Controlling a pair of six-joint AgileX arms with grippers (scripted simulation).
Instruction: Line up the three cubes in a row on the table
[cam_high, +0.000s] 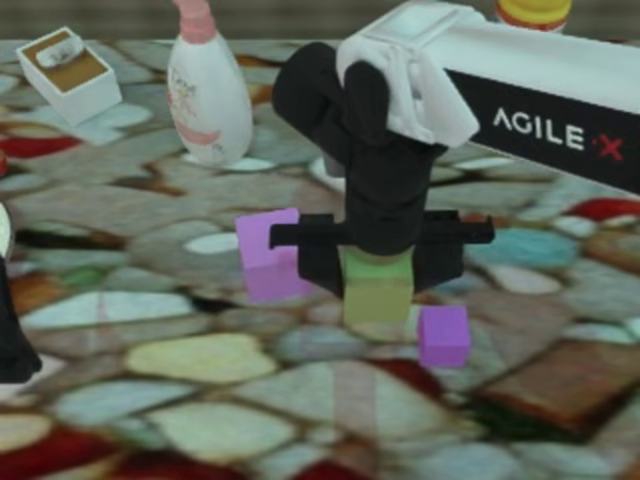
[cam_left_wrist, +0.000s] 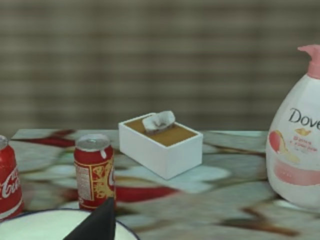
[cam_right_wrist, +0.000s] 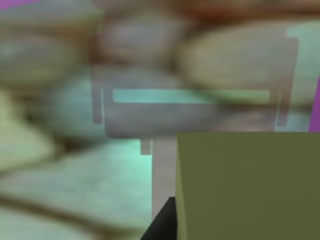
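Right gripper (cam_high: 378, 262) sits at centre frame in the top view, pointing straight down, its black fingers closed against the two sides of the olive-green cube (cam_high: 377, 287); the cube's upper part is tucked under the gripper body and its lower faces show below. Right arm comes in from the upper right of the frame, white-and-black link bearing the AgileX lettering, black wrist bending down over the cube. Whether the cube rests on the table (cam_high: 200, 420) or is held just above it, cannot tell. Light-purple cube (cam_high: 268, 255) lies just left of the olive one, partly covered by the gripper's crossbar. Small deeper-purple cube (cam_high: 444, 335) lies just right and a little lower in the frame, close to the olive cube's lower right corner. The three stand in a rough left-to-right line sloping downward to the right. In the right wrist view the olive cube fills the lower right, close to the lens, mosaic table blurred behind it. Left arm is parked at the left edge of the top view, only a black part showing; its fingers cannot be judged. Upper left holds a white open box (cam_high: 68, 73) with brown inside; a white lotion bottle (cam_high: 208, 95) with a pink pump stands right of it. Left wrist view shows two red cans (cam_left_wrist: 93, 171) near the box.
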